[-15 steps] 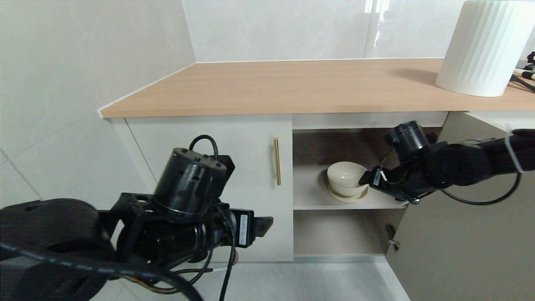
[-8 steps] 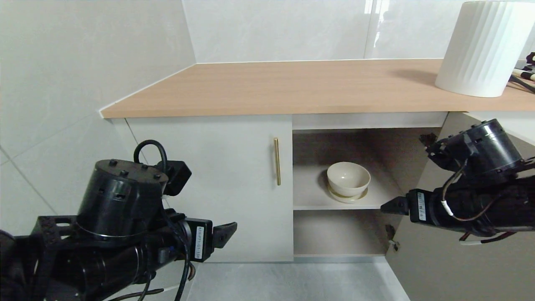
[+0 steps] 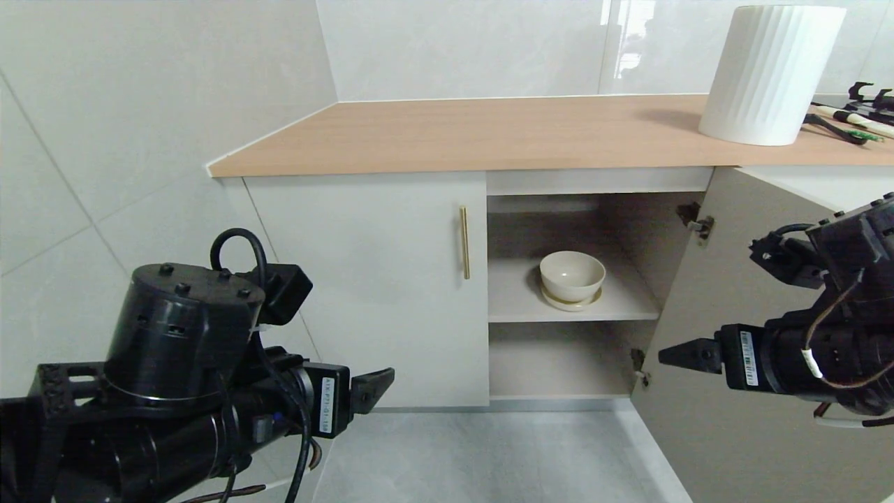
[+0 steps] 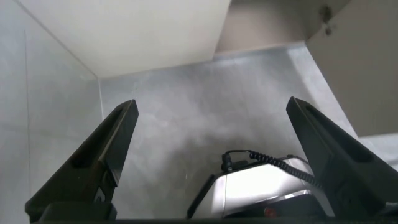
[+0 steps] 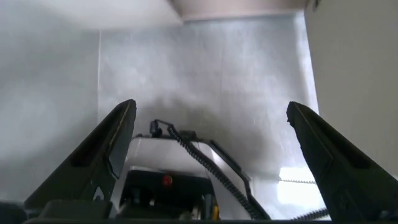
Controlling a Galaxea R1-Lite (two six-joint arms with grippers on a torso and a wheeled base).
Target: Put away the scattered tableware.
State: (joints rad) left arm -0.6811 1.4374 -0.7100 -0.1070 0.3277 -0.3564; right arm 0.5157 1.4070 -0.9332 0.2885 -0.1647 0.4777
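1. A cream bowl [image 3: 572,275] stands upright on a small plate [image 3: 571,304]. The pair rests on the upper shelf [image 3: 513,297] of the open right-hand cabinet compartment.
2. The door of that compartment [image 3: 705,419] is swung wide open toward the robot, and its hinges can be seen along the inner edge.
3. The left cabinet door [image 3: 363,279] is closed, with a slim gold handle [image 3: 464,242] running upright beside the open compartment.
4. The right tool [image 3: 674,353] hangs in front of the open door, lower than the bowl and well apart from it. It is released, with its fingers [image 5: 106,155] spread wide and nothing between them.
5. The left tool [image 3: 374,386] sits low in front of the closed door, also well apart from the bowl. It too is released, its fingers [image 4: 106,162] splayed above the grey floor [image 4: 205,93].
6. The wooden surface [image 3: 475,133] tops the cabinet. A white ribbed container [image 3: 768,73] stands near its right end, and a few utensils [image 3: 848,120] lie just beyond it.
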